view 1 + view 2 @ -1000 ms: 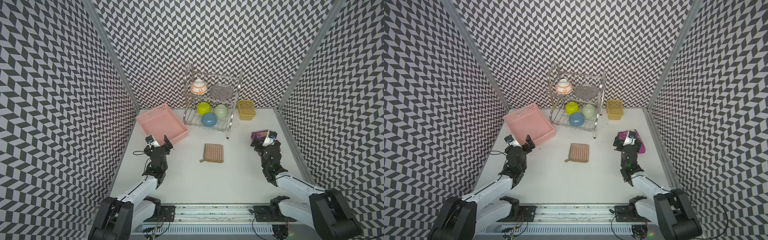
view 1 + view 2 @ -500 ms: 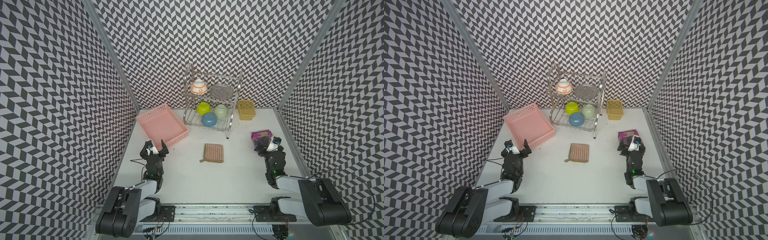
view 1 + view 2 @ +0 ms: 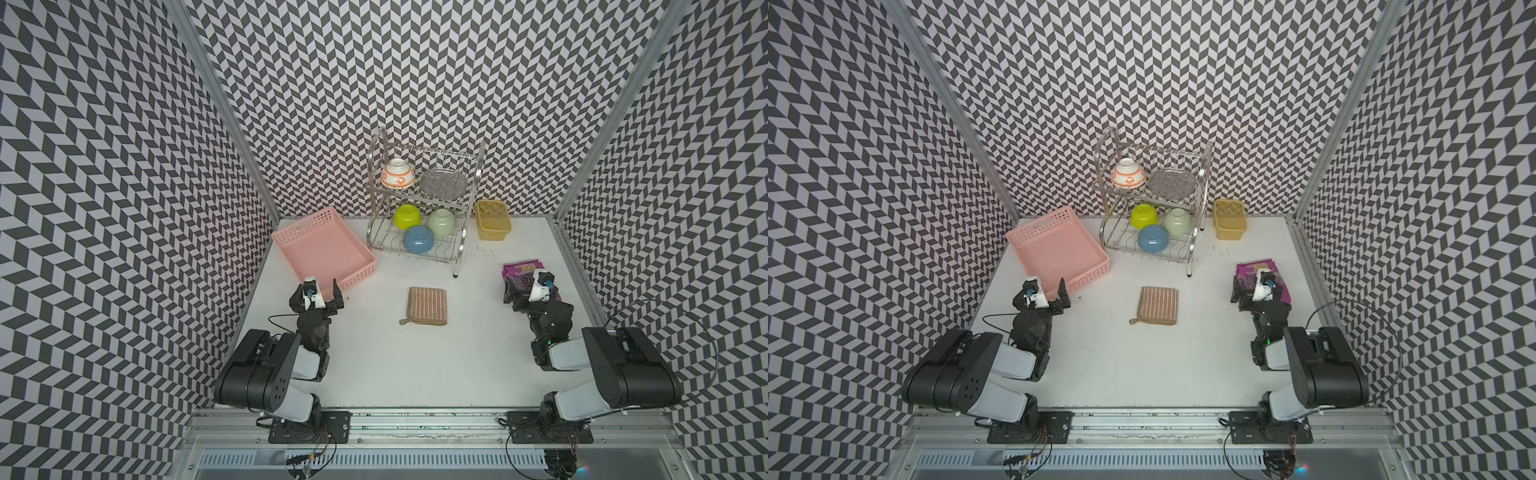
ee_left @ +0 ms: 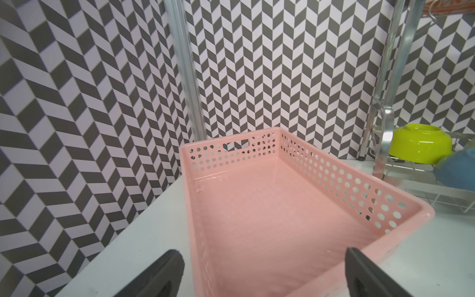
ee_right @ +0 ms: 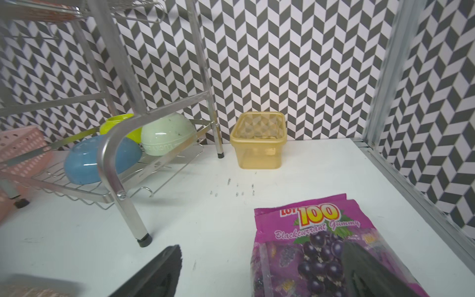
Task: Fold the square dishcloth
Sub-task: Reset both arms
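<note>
Brown striped fabric dishcloth (image 3: 428, 306) flat on white table (image 3: 415, 365) between the 2 arms — untouched. Left gripper (image 4: 262, 257) jaws apart, facing pink perforated plastic basket (image 3: 360, 272); right gripper (image 5: 261, 249) jaws apart over purple gummy bag (image 5: 321, 244).

Quick tally from us, all placed off the one metal dish rack (image 3: 424, 199).

Bowls: we count four. One white-and-orange bowl (image 3: 397, 174) sits on the rack's upper shelf. The lime bowl (image 3: 407, 216), pale green bowl (image 3: 441, 222) and blue bowl (image 3: 418, 240) sit on its lower shelf.

One clear plate (image 3: 443, 183), upper shelf too.

Two grippers in front of the rack: left gripper (image 3: 316, 291) and right gripper (image 3: 532, 287).

One pink basket (image 3: 322, 249) just beside the rack on the left gripper's side, and one yellow tub (image 3: 493, 220) on the right gripper's side.

One striped dishcloth (image 3: 427, 305) in front of the rack.

One purple gummy bag (image 3: 519, 270), in front toward the right gripper.

Some tiny dark specks (image 5: 228, 181) near the rack's foot, too small for us to count.
</note>
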